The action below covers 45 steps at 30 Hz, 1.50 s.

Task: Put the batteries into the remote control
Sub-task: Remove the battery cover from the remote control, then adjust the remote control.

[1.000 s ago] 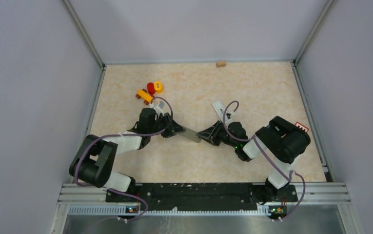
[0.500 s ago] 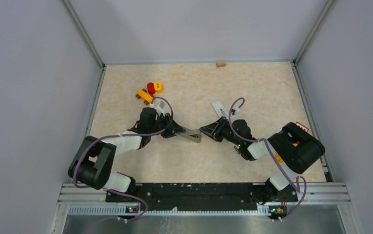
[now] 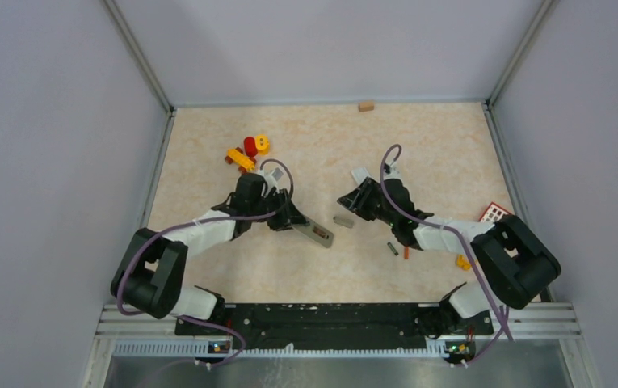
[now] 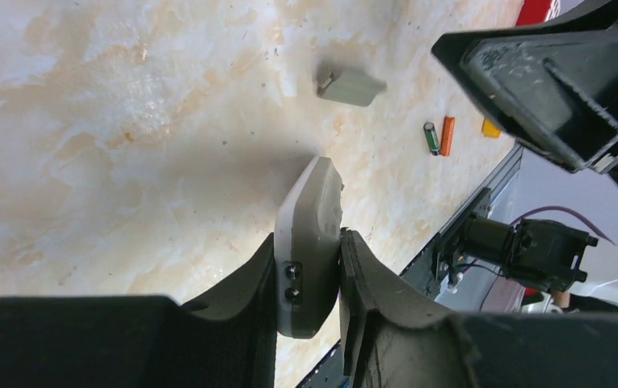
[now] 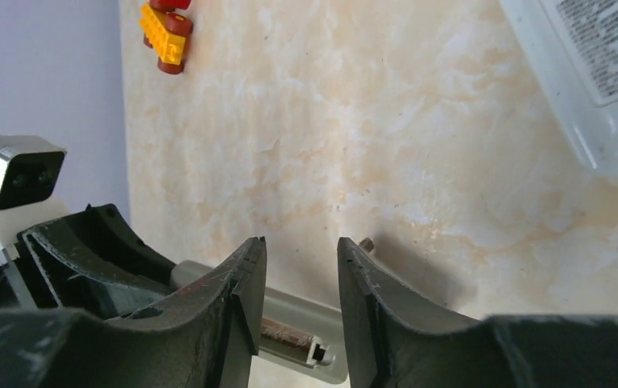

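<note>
My left gripper (image 3: 291,217) is shut on one end of the grey remote control (image 3: 315,233); in the left wrist view the remote (image 4: 311,190) sits edge-on between my fingers (image 4: 249,283). Its battery bay is open and empty. The grey cover (image 3: 343,221) lies loose on the table and also shows in the left wrist view (image 4: 351,86). A dark green battery (image 3: 391,248) and an orange battery (image 3: 405,253) lie side by side near my right forearm. My right gripper (image 3: 346,200) is open and empty, behind and to the right of the remote's free end (image 5: 299,275).
A white remote (image 3: 361,175) lies behind my right gripper. Red and yellow toy blocks (image 3: 249,151) sit at the back left. A small wooden block (image 3: 365,106) is at the far wall. A red card (image 3: 495,213) and a yellow piece (image 3: 462,262) lie at the right.
My right gripper has let go of the remote's end and drawn back toward the far side. The cover now lies on the table. The right arm swung right, uncovering two batteries.
</note>
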Each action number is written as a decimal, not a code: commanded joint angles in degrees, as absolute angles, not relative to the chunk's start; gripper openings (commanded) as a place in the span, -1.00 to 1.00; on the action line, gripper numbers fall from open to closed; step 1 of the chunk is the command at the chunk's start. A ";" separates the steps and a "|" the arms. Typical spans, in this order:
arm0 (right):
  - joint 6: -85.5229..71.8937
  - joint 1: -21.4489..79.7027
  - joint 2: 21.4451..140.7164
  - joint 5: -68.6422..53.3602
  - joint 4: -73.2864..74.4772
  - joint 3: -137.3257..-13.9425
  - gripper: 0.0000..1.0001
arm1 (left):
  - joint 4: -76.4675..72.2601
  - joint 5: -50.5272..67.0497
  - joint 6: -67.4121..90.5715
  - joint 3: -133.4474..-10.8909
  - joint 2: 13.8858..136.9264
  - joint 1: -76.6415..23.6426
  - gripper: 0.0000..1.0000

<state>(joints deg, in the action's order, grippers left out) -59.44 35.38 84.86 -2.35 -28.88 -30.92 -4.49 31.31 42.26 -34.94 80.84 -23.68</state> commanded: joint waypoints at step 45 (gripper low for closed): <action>-42.05 38.59 72.83 -42.09 -47.96 -36.21 -0.95 | -24.38 55.05 48.70 -49.55 65.16 -24.37 0.07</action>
